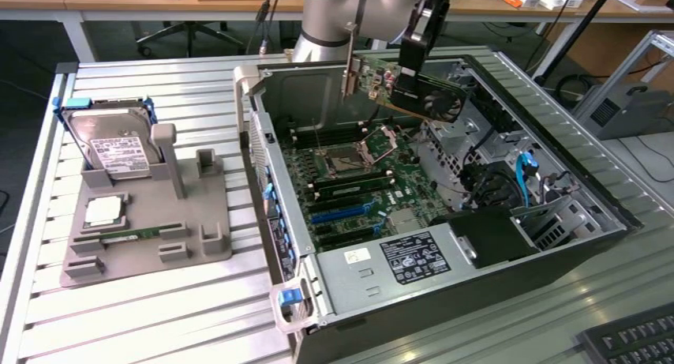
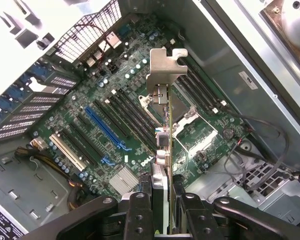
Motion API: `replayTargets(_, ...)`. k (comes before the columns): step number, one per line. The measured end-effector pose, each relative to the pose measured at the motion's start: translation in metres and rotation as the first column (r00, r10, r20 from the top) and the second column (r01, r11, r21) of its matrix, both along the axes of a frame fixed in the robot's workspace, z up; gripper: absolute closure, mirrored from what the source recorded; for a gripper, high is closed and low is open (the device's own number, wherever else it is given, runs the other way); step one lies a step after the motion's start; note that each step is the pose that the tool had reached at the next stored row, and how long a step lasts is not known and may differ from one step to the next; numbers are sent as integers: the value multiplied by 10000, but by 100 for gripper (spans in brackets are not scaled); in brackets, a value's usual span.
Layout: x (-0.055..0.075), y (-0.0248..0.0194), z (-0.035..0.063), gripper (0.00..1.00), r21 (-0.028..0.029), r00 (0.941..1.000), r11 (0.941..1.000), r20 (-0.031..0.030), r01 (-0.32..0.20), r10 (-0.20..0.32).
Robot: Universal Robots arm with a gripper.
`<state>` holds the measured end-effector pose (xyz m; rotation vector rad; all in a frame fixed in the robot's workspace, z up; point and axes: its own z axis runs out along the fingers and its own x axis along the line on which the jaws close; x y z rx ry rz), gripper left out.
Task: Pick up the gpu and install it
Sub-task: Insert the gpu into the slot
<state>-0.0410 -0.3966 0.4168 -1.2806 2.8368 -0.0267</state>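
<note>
The gpu, a dark card with a fan and a silver bracket at one end, hangs tilted in the air over the open computer case. My gripper is shut on the card's upper edge. In the wrist view the gpu shows edge-on between my fingers, its bracket pointing away from the camera. Below it lies the green motherboard with its blue expansion slot and black memory slots. The card is well above the board and touches nothing.
A grey fixture at the exterior view's left holds a silver hard drive, a processor and a memory stick. The case walls, cables and drive cage surround the motherboard. A keyboard lies at the front right.
</note>
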Motion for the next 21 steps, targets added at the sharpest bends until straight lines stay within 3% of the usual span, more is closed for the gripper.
replayTargets(21, 0, 0, 0, 73, 0, 9993, 9993, 0, -363, 363)
